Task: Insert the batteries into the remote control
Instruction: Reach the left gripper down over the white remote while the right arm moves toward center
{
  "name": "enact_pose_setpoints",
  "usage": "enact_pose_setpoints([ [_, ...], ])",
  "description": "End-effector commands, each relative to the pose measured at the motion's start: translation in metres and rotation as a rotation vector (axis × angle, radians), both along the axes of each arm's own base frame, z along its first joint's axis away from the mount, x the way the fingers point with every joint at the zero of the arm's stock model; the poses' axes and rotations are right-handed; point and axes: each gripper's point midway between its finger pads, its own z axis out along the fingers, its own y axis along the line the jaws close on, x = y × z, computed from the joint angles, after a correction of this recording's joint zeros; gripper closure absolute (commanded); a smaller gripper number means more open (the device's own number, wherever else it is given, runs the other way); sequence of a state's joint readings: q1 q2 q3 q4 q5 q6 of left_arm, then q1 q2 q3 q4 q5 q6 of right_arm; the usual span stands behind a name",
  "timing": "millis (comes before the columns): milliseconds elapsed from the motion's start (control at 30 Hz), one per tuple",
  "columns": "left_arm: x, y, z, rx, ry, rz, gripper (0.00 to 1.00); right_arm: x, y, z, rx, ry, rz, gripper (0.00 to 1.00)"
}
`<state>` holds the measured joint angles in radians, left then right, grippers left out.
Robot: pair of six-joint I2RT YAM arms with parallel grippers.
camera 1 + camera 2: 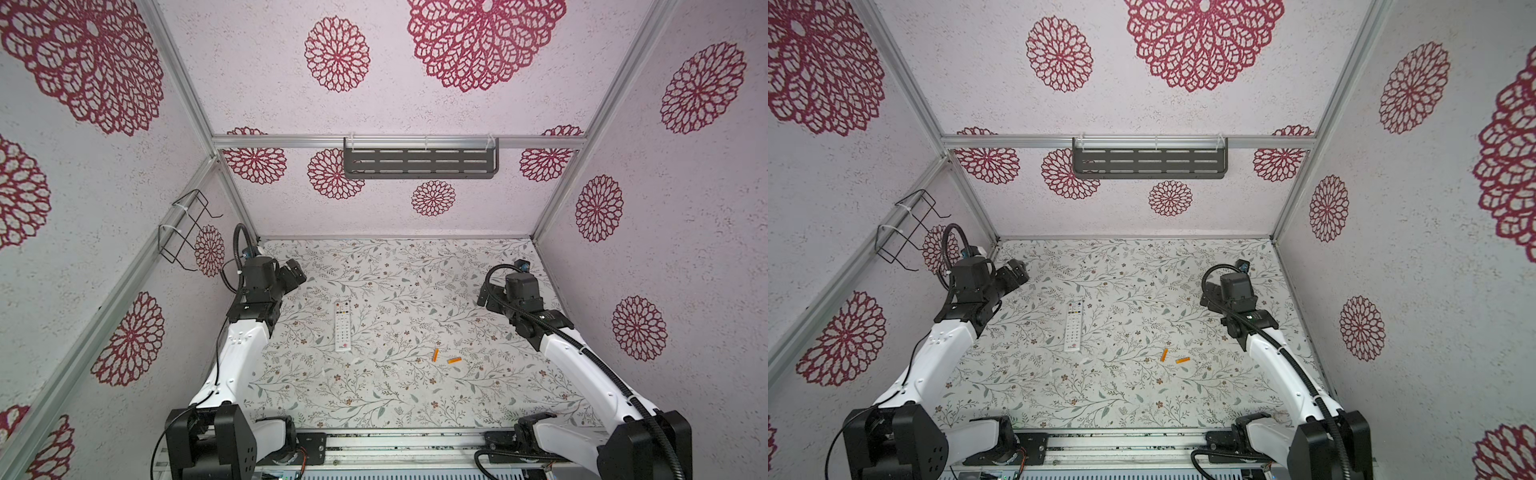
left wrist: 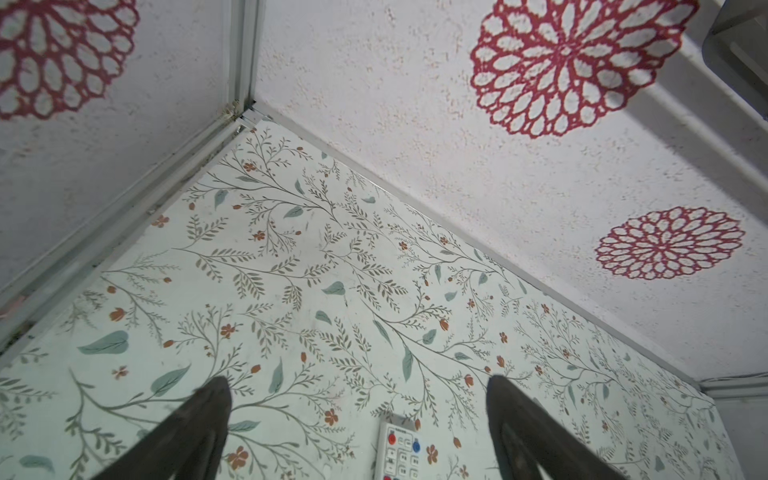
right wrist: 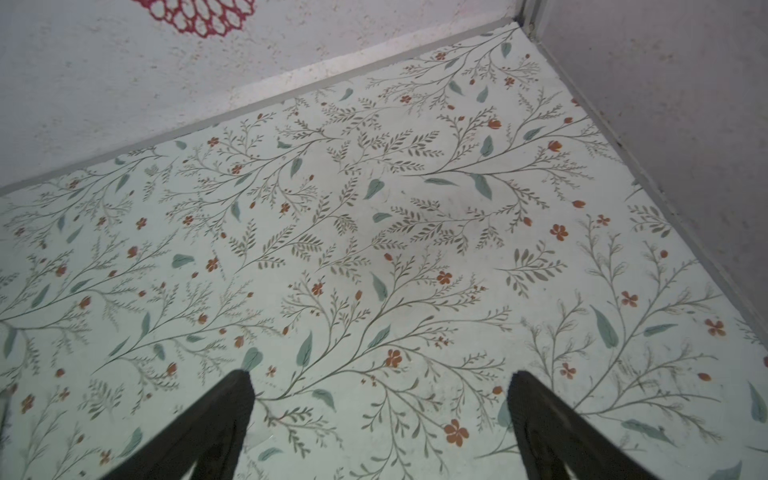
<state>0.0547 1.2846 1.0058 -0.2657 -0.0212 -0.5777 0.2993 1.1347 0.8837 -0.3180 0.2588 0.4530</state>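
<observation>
Both batteries [image 1: 435, 354] lie on table [image 1: 415, 291] (near remote control [image 1: 343, 328]); left end effector [image 2: 358, 379] and right end effector [image 3: 381, 374] gape wide.

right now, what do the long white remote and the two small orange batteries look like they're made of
Long slim white remote control: likely moulded plastic, flat face with rows of small buttons, perhaps rubber. Two small orange cylinder batteries: uniform orange skin, probably a wrap over metal; too small to see sheen or end caps.

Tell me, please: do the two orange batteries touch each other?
Apart. In both top views a strip of patterned table shows between the battery nearer the remote control and the other battery.
</observation>
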Motion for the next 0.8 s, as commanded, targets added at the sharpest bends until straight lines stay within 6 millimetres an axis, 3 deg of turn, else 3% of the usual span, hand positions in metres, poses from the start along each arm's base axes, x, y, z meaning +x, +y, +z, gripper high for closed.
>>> enact_pose_setpoints([
  [0,-0.006,-0.026,-0.021,-0.09,0.185,-0.08,0.02,-0.017,0.015,0.012,0.027,0.013,0.011,0.01],
  [167,-0.002,-0.045,-0.034,-0.108,0.258,-0.119,0.02,-0.014,0.045,0.007,-0.007,0.04,0.107,0.01],
  [467,-0.006,-0.078,-0.067,-0.135,0.481,-0.168,0.02,0.009,0.094,0.009,-0.066,0.044,0.347,0.01],
  [633,-0.017,-0.077,-0.086,-0.076,0.603,-0.15,0.02,0.014,0.121,0.015,-0.038,0.025,0.484,0.01],
  [767,-0.02,-0.082,-0.095,-0.057,0.675,-0.15,0.02,0.008,0.137,0.007,-0.024,0.063,0.582,0.01],
])
